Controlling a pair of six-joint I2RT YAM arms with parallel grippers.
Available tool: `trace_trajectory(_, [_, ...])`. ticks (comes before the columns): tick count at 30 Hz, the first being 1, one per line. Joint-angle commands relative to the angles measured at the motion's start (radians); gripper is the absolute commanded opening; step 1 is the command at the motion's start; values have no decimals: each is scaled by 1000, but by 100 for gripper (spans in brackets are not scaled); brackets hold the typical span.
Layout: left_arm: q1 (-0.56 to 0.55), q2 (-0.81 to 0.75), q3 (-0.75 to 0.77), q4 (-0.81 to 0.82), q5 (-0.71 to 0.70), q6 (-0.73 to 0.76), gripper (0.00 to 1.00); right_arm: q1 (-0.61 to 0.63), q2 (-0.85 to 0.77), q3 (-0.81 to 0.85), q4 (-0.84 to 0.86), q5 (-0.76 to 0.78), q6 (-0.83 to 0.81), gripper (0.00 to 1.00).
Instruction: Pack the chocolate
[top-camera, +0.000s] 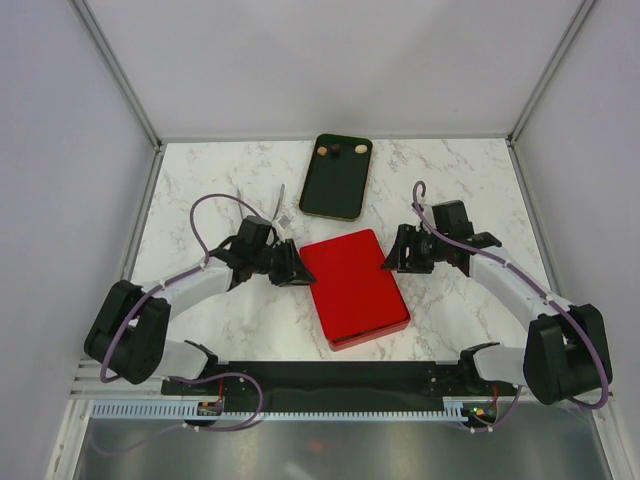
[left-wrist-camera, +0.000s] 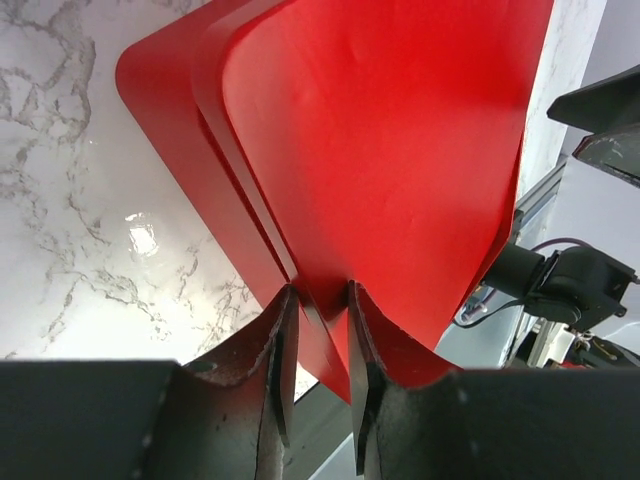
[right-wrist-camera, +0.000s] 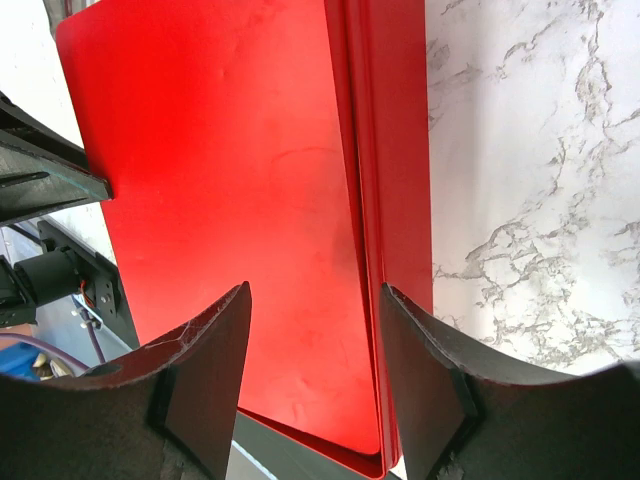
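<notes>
Three small chocolates (top-camera: 338, 151), tan and dark brown, lie at the far end of a black tray (top-camera: 336, 185) at the back of the table. In front of it sits a red box (top-camera: 355, 288) with its red lid (left-wrist-camera: 380, 150) on, slightly offset from the base. My left gripper (top-camera: 296, 268) is at the box's left edge, and its jaws (left-wrist-camera: 320, 292) are closed narrowly on the lid's rim. My right gripper (top-camera: 393, 256) is at the box's right edge, open, with its fingers (right-wrist-camera: 315, 295) straddling the lid's (right-wrist-camera: 220, 180) edge without touching it.
A thin silvery tool (top-camera: 279, 207) lies on the marble table (top-camera: 470, 180) left of the black tray. White walls and metal posts (top-camera: 120, 70) close in the sides and back. A black rail (top-camera: 340, 378) runs along the near edge.
</notes>
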Motion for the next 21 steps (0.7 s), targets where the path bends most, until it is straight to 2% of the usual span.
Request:
trace_trajectory(1, [19,29,-22,26,13,-7,14,8,9,28,-4,16,-29,63])
trace_trajectory(11, [52,66,-51,90,102,-46,5,16,21,36,-2,-1,-31,63])
trace_trajectory(21, [79,92,-67,107,142,-44,4,23,17,-7,24,-46,9,62])
